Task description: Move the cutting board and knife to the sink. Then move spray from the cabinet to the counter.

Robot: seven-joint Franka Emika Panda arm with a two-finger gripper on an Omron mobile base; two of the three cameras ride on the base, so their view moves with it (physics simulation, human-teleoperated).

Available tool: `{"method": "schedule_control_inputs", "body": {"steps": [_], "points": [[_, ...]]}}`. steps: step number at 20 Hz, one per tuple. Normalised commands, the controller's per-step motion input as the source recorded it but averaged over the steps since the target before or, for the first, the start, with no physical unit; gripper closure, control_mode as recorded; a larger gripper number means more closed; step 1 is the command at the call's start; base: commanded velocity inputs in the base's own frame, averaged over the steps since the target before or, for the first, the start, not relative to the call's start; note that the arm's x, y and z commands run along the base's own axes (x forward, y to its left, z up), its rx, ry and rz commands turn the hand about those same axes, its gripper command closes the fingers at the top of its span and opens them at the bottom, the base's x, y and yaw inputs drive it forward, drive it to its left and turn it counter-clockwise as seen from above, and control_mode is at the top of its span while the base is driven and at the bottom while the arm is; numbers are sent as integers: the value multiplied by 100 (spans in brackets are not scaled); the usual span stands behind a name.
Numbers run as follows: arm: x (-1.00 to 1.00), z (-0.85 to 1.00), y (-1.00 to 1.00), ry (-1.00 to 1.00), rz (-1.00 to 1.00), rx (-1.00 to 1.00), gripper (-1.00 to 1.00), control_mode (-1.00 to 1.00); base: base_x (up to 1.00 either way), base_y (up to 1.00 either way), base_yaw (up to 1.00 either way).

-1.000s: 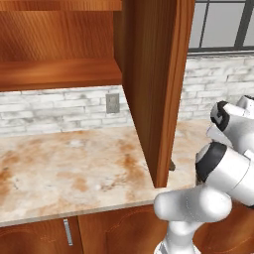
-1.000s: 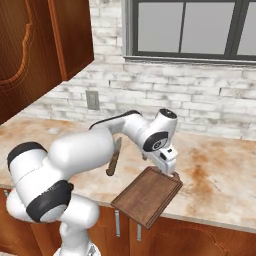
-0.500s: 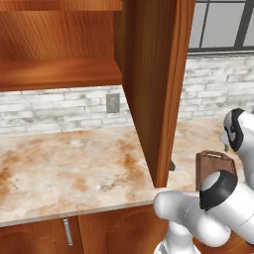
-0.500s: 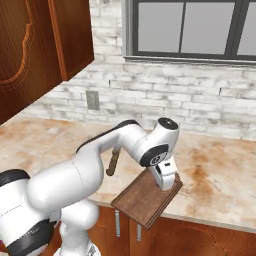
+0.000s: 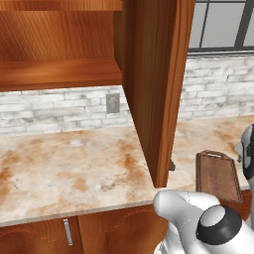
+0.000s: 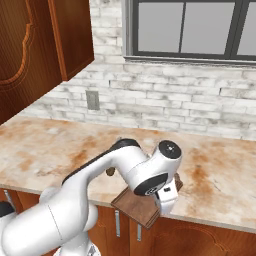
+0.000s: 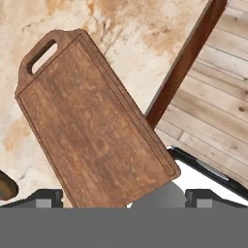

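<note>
The cutting board (image 7: 97, 126) lies on the counter (image 7: 29, 140) with its handle loop pointing away from me and its near end sticking out past the counter's front edge. My gripper (image 7: 123, 201) hangs just over that near end, open, one fingertip on each side of the board's width, holding nothing. From the right base the gripper (image 6: 164, 206) hangs at the counter's front edge above the cutting board (image 6: 140, 209). The brown end of the knife (image 7: 6, 185) peeks in left of the board. The cutting board (image 5: 217, 173) also lies right of the cabinet door.
The cabinet (image 5: 59, 74) stands open; its tall door (image 5: 154, 84) juts out over the counter (image 5: 74, 163) just left of the board. An outlet (image 5: 112, 103) sits on the brick wall. A window (image 6: 200, 30) is behind. Wooden floor (image 7: 213, 97) shows below the counter's edge.
The arm has swung down and toward the counter's front edge, bringing the hand from above the board's handle end to its near end. The board and knife have not moved. The gripper stayed open.
</note>
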Motion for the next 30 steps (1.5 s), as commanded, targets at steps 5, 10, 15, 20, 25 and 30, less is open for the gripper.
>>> {"method": "schedule_control_inputs", "body": {"steps": [5, 10, 15, 20, 25, 30], "points": [[-58, 0, -17, -5, 2, 5, -100, -100, 0, 0, 0], [-30, 0, -7, -1, 0, 8, -100, -100, 0, 0, 0], [-38, -4, -2, -7, 6, 19, -100, -100, 0, 0, 0], [-23, -19, -1, -13, 6, 13, -100, -100, 0, 0, 0], [9, -23, -1, -7, 0, 6, -100, -100, 0, 0, 0], [23, -27, 6, 0, 0, 4, -100, -100, 0, 0, 0]]}}
